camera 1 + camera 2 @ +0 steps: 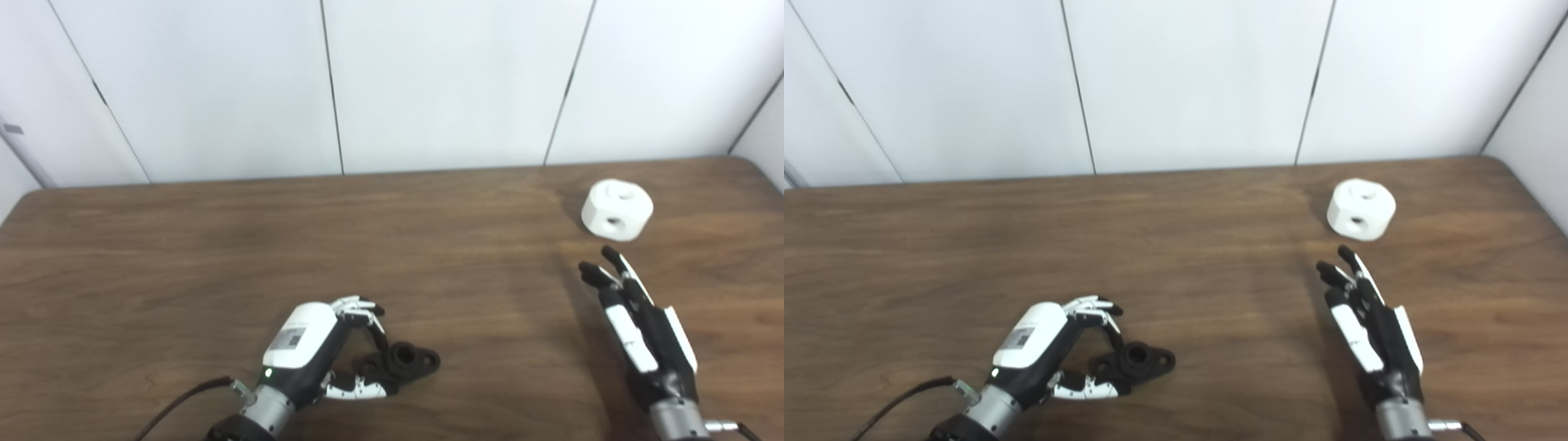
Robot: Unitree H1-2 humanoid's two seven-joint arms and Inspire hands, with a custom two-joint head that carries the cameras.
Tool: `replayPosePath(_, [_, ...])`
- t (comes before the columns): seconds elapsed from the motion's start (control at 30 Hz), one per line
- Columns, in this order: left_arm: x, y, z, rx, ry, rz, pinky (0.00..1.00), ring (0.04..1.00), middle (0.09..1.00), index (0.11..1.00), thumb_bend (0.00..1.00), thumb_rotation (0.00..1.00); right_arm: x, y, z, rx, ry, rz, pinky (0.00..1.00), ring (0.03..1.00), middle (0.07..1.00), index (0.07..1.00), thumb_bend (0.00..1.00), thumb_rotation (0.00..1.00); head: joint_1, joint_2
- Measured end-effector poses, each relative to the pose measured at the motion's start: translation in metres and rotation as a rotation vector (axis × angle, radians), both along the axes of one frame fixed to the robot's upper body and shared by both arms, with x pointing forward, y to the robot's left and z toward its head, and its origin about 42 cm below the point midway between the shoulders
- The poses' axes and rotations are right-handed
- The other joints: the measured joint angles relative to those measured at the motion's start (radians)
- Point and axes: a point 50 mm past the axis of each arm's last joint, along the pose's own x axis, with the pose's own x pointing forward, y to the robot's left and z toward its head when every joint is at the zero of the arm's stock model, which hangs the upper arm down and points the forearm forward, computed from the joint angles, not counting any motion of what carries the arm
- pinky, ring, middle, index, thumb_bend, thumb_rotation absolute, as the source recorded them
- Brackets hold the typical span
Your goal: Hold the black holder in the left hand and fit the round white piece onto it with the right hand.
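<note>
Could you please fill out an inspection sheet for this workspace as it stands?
Surface: brown wooden table, bare apart from the job's things.
Job's things: black holder lying near the front edge; round white piece at far right.
Clutter: nothing seen.
Hands: left hand curled around the black holder; right hand open, short of the round white piece.
Cables: black cable at the left wrist.
Surroundings: white wall panels.

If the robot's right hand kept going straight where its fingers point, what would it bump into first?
Most likely the round white piece. The right hand is open, its fingers aimed up the table toward it with only bare wood between. Its height above the table is hard to judge.
</note>
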Motion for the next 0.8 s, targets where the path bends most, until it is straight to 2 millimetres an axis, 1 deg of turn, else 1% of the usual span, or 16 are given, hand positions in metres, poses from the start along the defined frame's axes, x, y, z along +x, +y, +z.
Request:
replayPosePath(0.13, [-0.0011,0.0000,0.0019,0.018,0.004,-0.015,0.78,0.868,0.789,0.486,0.52,0.05,0.0001,0.0016,0.0015,0.003,-0.004,0.004,1.00,0.862,0.843,0.935,0.57,0.75,-0.008,0.006])
replayPosePath(0.33, [-0.0052,-0.0034,0.0006,0.119,-0.037,-0.035,0.85,0.855,0.782,0.486,0.52,0.05,-0.0002,0.0033,0.0063,0.007,-0.019,0.010,1.00,0.869,0.845,0.934,0.57,0.75,-0.012,0.015])
replayPosePath(0.47, [-0.0084,-0.0046,-0.0011,0.156,-0.048,-0.038,0.86,0.850,0.779,0.486,0.52,0.05,-0.0007,0.0041,0.0075,0.009,-0.009,0.007,1.00,0.866,0.844,0.934,0.57,0.75,-0.012,0.017])
replayPosePath(0.63, [-0.0089,-0.0046,-0.0013,0.174,-0.057,-0.042,0.87,0.848,0.775,0.486,0.52,0.05,-0.0011,0.0041,0.0083,0.013,-0.011,0.006,1.00,0.866,0.847,0.940,0.56,0.74,-0.021,0.012])
replayPosePath(0.7, [-0.0090,-0.0046,-0.0014,0.175,-0.057,-0.043,0.87,0.848,0.776,0.486,0.52,0.05,-0.0012,0.0036,0.0084,0.019,-0.012,0.004,0.98,0.871,0.849,0.937,0.55,0.72,-0.021,0.012])
replayPosePath(0.8, [-0.0096,-0.0040,-0.0018,0.176,-0.055,-0.044,0.86,0.848,0.777,0.486,0.52,0.05,-0.0017,0.0010,0.0101,0.014,-0.018,-0.023,0.99,0.909,0.859,0.935,0.54,0.74,-0.055,0.000])
